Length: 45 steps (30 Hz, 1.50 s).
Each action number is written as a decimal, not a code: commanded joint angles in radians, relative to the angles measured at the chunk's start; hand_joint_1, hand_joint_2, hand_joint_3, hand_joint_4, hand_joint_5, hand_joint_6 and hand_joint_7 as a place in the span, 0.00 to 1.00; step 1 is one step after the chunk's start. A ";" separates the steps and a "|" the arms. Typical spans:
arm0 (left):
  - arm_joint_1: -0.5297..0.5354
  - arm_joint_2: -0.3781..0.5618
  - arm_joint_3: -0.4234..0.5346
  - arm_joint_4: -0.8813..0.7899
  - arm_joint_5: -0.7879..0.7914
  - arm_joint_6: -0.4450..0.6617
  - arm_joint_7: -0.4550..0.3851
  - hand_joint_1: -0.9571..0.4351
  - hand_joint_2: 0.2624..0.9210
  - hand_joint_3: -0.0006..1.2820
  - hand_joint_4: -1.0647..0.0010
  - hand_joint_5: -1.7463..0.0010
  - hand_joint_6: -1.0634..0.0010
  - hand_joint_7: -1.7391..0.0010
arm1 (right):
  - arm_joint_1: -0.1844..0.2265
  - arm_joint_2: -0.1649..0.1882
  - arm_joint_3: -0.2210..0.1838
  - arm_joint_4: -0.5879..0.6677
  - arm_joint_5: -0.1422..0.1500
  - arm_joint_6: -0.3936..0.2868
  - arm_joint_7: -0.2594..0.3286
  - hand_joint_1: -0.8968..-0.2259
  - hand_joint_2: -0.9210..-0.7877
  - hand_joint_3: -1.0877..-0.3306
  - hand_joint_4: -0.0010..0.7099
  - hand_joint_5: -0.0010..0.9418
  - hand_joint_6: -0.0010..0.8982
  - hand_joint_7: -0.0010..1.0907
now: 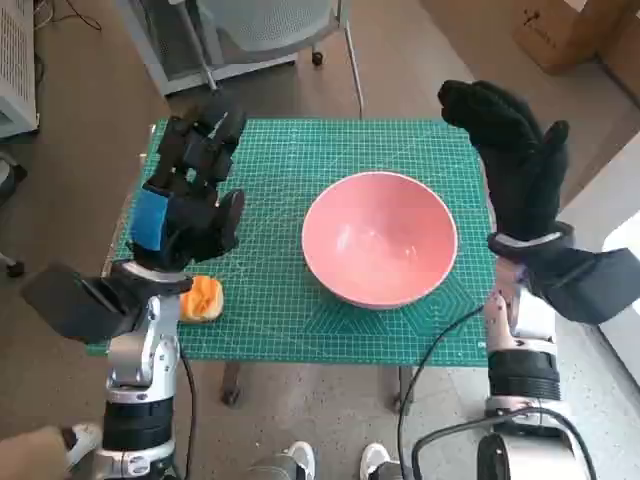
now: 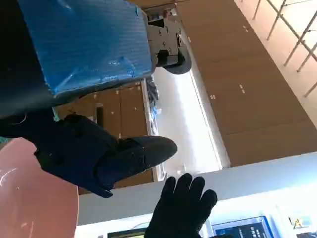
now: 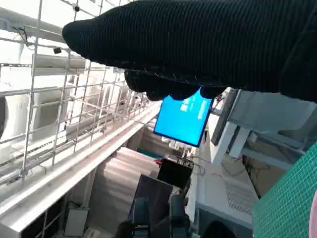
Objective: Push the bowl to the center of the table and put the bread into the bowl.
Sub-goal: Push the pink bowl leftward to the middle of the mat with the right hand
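Bread (image 1: 200, 298): I see it left of the bowl (image 1: 380, 238), just beneath my left hand (image 1: 190, 205).
Left hand: fingers apart, empty.
Right hand (image 1: 515, 165): spread, empty, beside the bowl.

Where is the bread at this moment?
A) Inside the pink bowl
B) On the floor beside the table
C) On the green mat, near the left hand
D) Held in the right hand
C: in the head view the bread lies on the green mat close by the left hand, apart from the empty pink bowl; the right hand holds nothing.
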 commanded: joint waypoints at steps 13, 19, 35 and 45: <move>-0.023 -0.005 -0.004 0.006 -0.010 -0.002 -0.012 0.36 0.64 0.62 1.00 0.90 1.00 0.68 | 0.030 -0.006 -0.006 0.014 -0.006 0.002 0.002 0.52 0.00 0.71 0.34 0.00 0.38 0.01; -0.025 -0.008 -0.003 0.005 -0.014 0.005 -0.011 0.36 0.63 0.62 1.00 0.91 1.00 0.68 | 0.032 -0.007 -0.006 0.010 -0.007 0.005 0.002 0.52 0.00 0.70 0.34 0.00 0.38 0.00; -0.027 -0.009 -0.005 0.001 -0.013 0.013 -0.007 0.36 0.63 0.62 1.00 0.91 1.00 0.68 | 0.040 -0.011 -0.007 -0.003 -0.005 0.016 0.000 0.52 0.00 0.70 0.34 0.00 0.38 0.00; -0.027 -0.007 -0.003 0.007 -0.014 0.012 -0.013 0.36 0.63 0.63 1.00 0.92 1.00 0.68 | 0.048 -0.013 -0.011 -0.010 0.001 0.024 0.002 0.51 0.00 0.70 0.34 0.00 0.38 0.00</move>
